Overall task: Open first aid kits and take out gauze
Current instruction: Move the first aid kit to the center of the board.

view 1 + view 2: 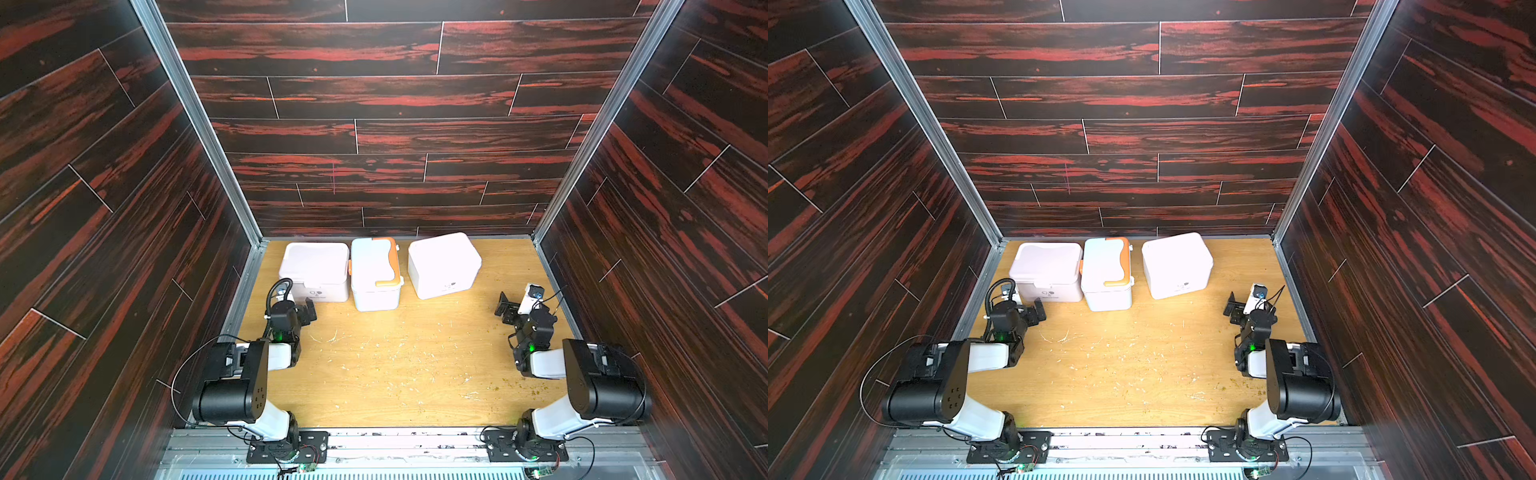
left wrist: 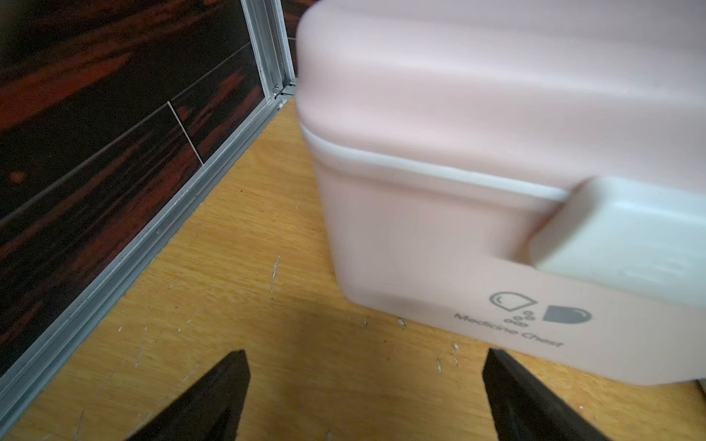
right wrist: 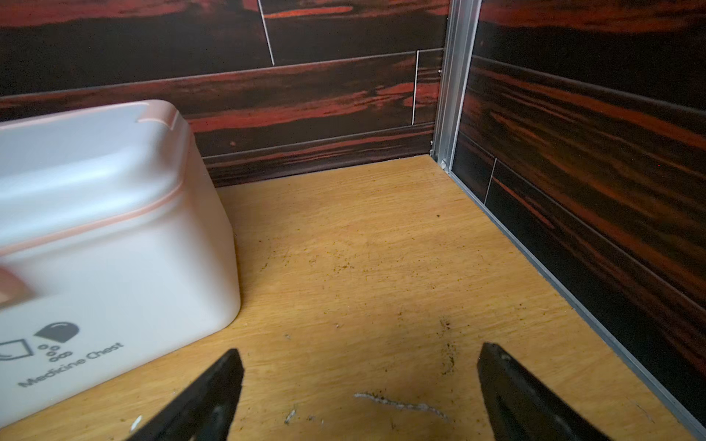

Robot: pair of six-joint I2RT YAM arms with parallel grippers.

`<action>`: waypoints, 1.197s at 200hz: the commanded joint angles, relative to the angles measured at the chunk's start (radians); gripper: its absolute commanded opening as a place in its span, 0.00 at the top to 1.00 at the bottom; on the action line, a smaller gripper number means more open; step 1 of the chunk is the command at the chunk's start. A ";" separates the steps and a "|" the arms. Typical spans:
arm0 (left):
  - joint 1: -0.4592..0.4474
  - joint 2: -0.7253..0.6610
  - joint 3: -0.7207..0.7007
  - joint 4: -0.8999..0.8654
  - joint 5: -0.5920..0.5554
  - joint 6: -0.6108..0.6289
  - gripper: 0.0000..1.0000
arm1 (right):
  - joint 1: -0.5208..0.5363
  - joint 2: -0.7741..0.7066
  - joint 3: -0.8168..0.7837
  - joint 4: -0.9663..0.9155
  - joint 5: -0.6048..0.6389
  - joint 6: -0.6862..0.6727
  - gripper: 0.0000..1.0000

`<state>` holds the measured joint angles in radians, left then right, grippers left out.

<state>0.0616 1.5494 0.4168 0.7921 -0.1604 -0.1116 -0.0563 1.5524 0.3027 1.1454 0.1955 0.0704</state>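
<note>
Three first aid kits stand shut in a row at the back of the wooden table [image 1: 399,365]. The left kit [image 1: 316,270] [image 1: 1048,270] is pale pink with a white latch and a dark logo [image 2: 458,172]. The middle kit [image 1: 374,274] [image 1: 1105,274] is pale blue-white with an orange handle. The right kit [image 1: 442,264] [image 1: 1176,264] [image 3: 95,248] is turned at an angle. My left gripper [image 1: 309,311] [image 2: 365,366] is open just in front of the left kit. My right gripper [image 1: 505,305] [image 3: 357,362] is open, to the right of the right kit. No gauze shows.
Dark red wood-patterned walls with aluminium corner posts [image 1: 199,120] close in the table on three sides. Scratches and crumbs mark the tabletop. Both arm bases [image 1: 286,451] [image 1: 528,451] sit on a metal rail at the front edge.
</note>
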 commanded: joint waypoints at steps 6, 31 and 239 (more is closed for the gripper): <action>0.000 -0.017 0.017 -0.002 0.005 0.007 0.00 | 0.004 0.012 -0.007 0.022 0.007 0.007 0.01; 0.000 -0.016 0.017 -0.002 0.005 0.006 0.00 | 0.005 0.012 -0.005 0.021 0.008 0.007 0.01; -0.057 -0.232 -0.019 -0.113 -0.128 0.020 0.00 | 0.062 -0.095 -0.058 0.046 0.115 -0.036 0.01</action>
<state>0.0364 1.4460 0.4316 0.6945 -0.1993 -0.1001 -0.0044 1.5333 0.2638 1.1744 0.2531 0.0544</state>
